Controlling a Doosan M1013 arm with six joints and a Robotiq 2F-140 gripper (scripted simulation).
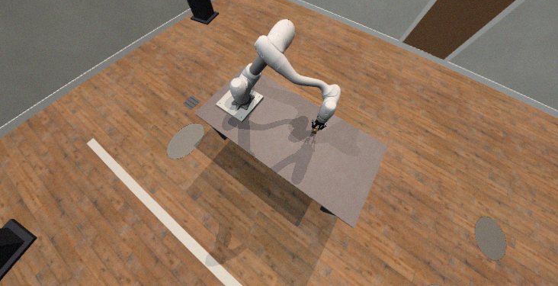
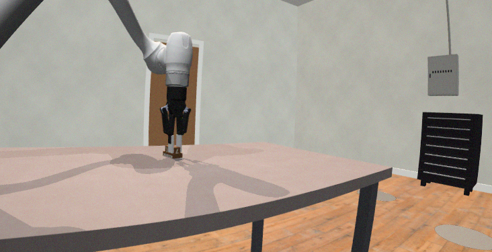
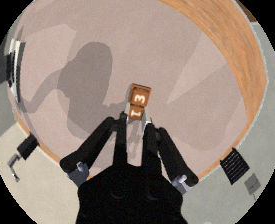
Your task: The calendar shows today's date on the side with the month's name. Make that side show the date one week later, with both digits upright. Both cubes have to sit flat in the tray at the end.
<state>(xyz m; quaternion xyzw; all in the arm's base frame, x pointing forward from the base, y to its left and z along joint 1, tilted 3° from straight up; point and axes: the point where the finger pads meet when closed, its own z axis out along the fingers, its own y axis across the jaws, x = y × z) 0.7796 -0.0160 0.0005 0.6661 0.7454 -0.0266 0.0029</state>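
Pointing straight down from the arm (image 2: pixel 113 6) at the far side of the table (image 2: pixel 310 181), with the gripper (image 2: pixel 173 145) planted right on the small wooden calendar (image 2: pixel 173 154). Fingers drawn fairly narrow, tips at the level of the blocks. Pinching a cube or merely flanking it? Cannot tell from here (far too small in the outside view, and half hidden behind the fingers in the wrist view). Just a brown block face (image 3: pixel 138 98) poking out past the fingertips, digits 1 and 3 readable in the wrist view.

Plenty to go wrong from here, by my reading. Squeezing off-centre and popping the cube sideways out of the tray. Catching the tray wall along with the cube and dragging the whole calendar across the table. Lifting on a weak pinch and dropping the cube on an edge, tilted instead of flat. Worst of all, turning it blind and ending with the wrong digit, or the right one upside down, on the month side.
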